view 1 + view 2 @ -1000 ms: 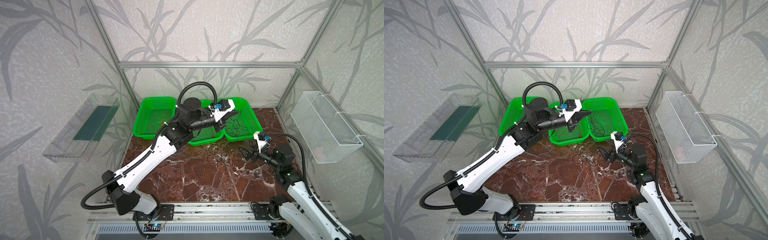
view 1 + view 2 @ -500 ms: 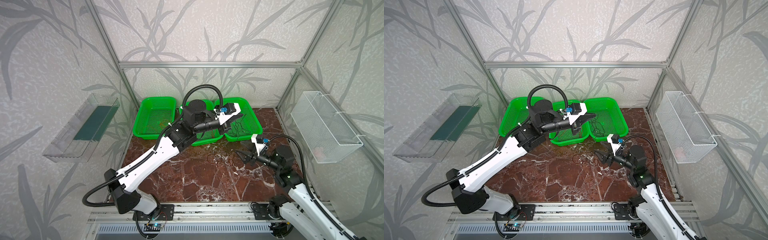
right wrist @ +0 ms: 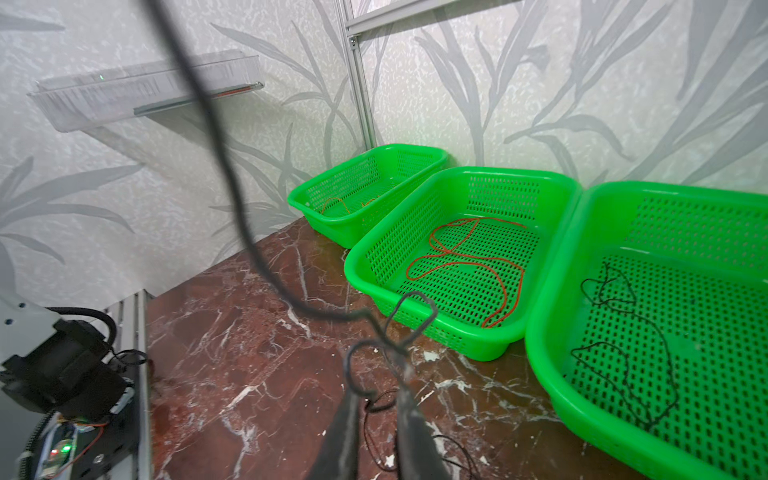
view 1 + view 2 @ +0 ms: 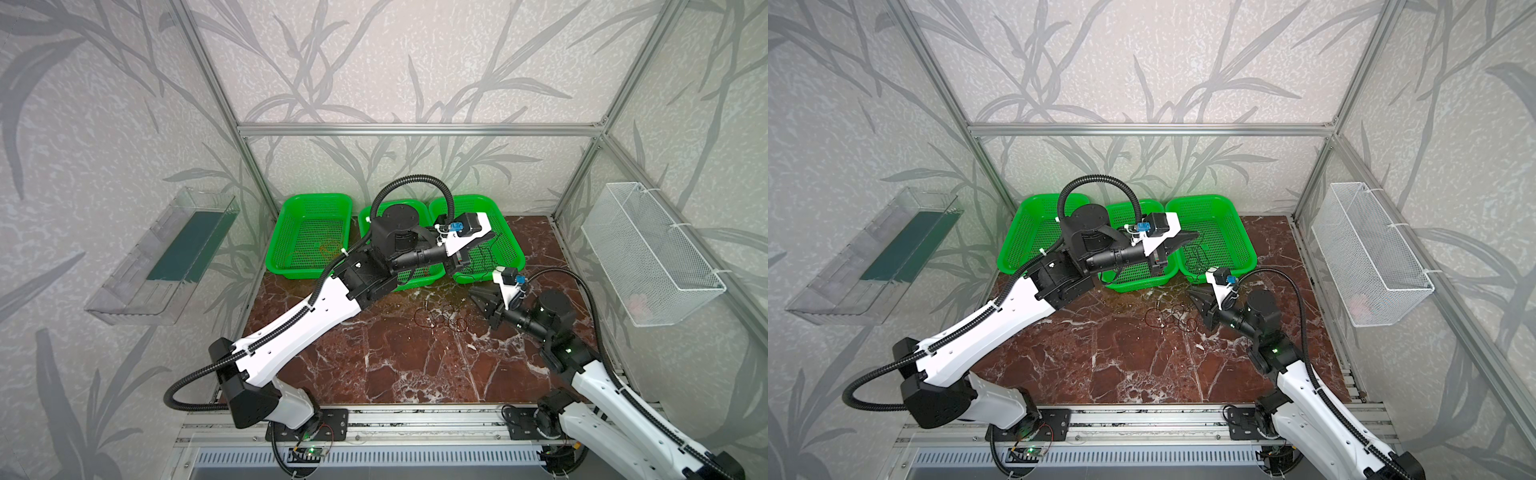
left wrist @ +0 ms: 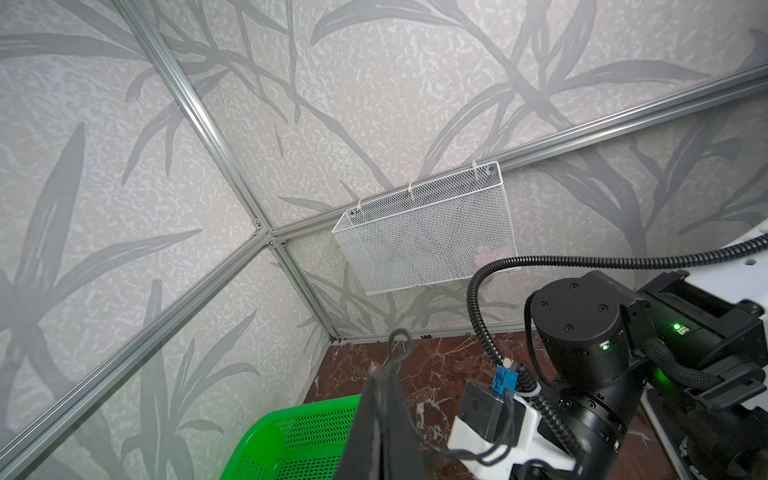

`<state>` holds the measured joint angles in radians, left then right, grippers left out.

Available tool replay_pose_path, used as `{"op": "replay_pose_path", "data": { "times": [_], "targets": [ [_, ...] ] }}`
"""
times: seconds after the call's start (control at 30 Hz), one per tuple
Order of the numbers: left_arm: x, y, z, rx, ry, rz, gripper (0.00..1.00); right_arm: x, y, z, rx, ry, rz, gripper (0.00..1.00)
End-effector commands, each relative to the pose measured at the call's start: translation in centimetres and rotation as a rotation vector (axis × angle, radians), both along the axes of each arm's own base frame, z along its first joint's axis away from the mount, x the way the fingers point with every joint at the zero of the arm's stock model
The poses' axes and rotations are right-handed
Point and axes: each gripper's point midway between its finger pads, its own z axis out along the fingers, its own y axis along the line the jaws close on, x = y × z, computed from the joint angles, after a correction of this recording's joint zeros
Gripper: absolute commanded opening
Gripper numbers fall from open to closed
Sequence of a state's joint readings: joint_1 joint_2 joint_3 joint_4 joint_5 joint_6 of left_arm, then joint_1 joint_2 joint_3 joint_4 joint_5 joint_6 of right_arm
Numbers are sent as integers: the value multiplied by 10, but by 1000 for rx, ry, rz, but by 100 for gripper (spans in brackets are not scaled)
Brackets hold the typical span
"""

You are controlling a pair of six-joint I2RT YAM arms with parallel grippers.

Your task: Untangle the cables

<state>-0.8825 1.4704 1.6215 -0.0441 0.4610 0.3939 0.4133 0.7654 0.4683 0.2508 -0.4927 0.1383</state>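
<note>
My left gripper (image 4: 490,237) (image 4: 1196,236) (image 5: 376,370) hovers over the right green basket, shut on a thin black cable (image 5: 400,337). That cable hangs across to my right gripper (image 4: 480,307) (image 4: 1198,311) (image 3: 376,376), passing close to its camera as a blurred black strand (image 3: 232,187). The right gripper is low over the marble, its jaws a little apart, with small loops of the black cable at its fingertips. A tangle of thin dark and red cables (image 4: 440,319) (image 4: 1169,318) lies on the table just left of it.
Three green baskets stand along the back wall. The left basket (image 4: 291,232) holds an orange cable (image 3: 332,203), the middle basket (image 3: 498,172) a red cable (image 3: 465,257), the right basket (image 3: 540,332) a black cable (image 3: 623,349). A white wire basket (image 4: 648,257) and a clear shelf (image 4: 166,257) hang on the side walls.
My left gripper has carried the black cable to the right, over the right basket. My right gripper has edged left toward the tangle and its jaws look narrower.
</note>
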Motion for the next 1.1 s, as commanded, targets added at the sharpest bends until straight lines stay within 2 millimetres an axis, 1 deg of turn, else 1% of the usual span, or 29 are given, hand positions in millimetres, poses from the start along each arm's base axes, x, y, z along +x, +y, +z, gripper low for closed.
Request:
{"op": "replay_pose_path", "data": {
  "times": [0.0,0.03,0.13,0.2,0.33,0.4,0.47,0.57,0.67,0.77,0.87,0.9,1.0,1.07],
  "targets": [
    [-5,10,21,-29,-63,22,0,4,-1,16,18,-52,-18,5],
    [-3,10,22,-24,-68,33,0,3,-2,16,21,-50,-24,1],
    [7,14,25,-1,-90,76,0,4,-7,14,32,-50,-57,0],
    [22,21,30,-5,-84,113,0,4,-12,12,34,-50,-84,0],
    [57,38,43,-41,-64,180,0,6,-22,5,49,-20,-135,0],
    [79,50,51,-78,-39,218,0,9,-29,1,73,1,-166,0],
    [109,65,54,-113,-12,272,0,13,-38,-1,111,16,-215,0],
    [159,91,49,-156,60,367,0,16,-52,-3,160,27,-279,0],
    [196,113,36,-159,102,448,0,19,-70,-3,191,35,-354,0],
    [220,132,23,-170,145,506,0,22,-93,-3,259,38,-450,0],
    [239,155,12,-181,178,573,0,25,-119,-7,347,52,-551,0],
    [243,160,8,-184,191,581,0,26,-124,-9,358,54,-568,0],
    [251,165,-5,-158,205,597,0,29,-131,-16,325,79,-589,0],
    [263,176,-12,-164,227,636,0,31,-136,-17,344,86,-605,0]
  ]
}}
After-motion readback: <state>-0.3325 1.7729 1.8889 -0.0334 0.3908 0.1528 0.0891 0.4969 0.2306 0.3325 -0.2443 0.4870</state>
